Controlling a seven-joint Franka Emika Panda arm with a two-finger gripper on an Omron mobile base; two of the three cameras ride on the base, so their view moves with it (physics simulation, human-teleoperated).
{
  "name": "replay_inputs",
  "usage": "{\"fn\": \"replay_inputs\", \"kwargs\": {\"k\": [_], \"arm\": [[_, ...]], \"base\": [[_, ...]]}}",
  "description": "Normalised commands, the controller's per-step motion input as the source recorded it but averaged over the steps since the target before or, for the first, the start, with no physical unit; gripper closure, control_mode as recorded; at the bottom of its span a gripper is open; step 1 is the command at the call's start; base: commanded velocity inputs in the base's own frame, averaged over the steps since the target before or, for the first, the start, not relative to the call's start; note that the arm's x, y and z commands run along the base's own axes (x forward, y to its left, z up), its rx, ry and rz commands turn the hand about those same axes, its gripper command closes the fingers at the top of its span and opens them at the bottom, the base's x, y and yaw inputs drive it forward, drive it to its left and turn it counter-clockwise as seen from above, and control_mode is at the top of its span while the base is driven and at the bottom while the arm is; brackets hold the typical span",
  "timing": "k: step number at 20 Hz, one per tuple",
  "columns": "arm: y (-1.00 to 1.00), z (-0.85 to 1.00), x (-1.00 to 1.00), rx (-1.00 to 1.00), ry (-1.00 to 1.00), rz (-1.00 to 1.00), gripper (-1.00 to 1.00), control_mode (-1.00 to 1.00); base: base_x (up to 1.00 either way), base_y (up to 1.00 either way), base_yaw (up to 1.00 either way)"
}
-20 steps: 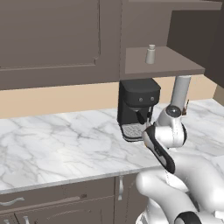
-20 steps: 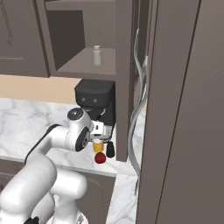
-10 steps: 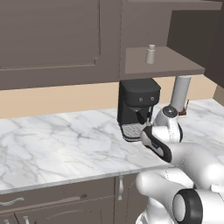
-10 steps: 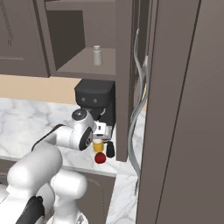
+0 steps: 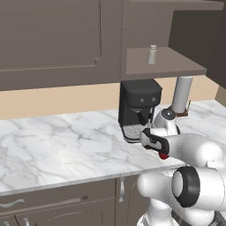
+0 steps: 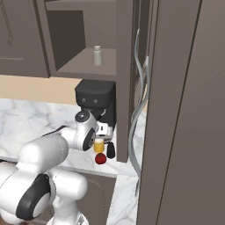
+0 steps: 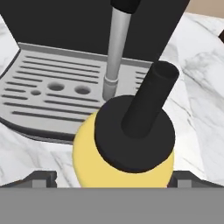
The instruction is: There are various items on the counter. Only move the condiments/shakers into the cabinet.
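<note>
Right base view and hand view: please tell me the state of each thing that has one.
grey shaker: upright on the cabinet shelf.
yellow squeeze bottle: upright on the counter, not gripped.
red fruit: resting on the counter.
dark bottle: upright on the counter.
gripper: open, fingers either side of the yellow bottle.

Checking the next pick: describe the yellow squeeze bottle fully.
The yellow squeeze bottle has a round yellow body, a black cap and a dark tubular nozzle. It looks like smooth plastic. It stands upright on the marble counter, just in front of the coffee machine and its grey drip tray. The open hand sits above it, fingers on either side, not visibly touching.
</note>
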Motion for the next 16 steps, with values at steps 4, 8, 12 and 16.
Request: {"fn": "replay_inputs", "kwargs": {"k": [4, 8, 12, 16], "arm": [[0.0, -0.16, 0.19, 0.0, -0.03, 0.0, -1.0, -1.0], [0.0, -0.13, 0.13, 0.0, -0.01, 0.0, 1.0, -1.0], [0.0, 0.0, 0.0, 0.0, 0.0, 0.0, 1.0, -1.0], [0.0, 0.2, -0.17, 0.0, -0.08, 0.0, 1.0, -1.0]], "base": [[0.0, 0.0, 0.0], [0.0, 0.0, 0.0], [0.0, 0.0, 0.0], [0.0, 0.0, 0.0]]}}
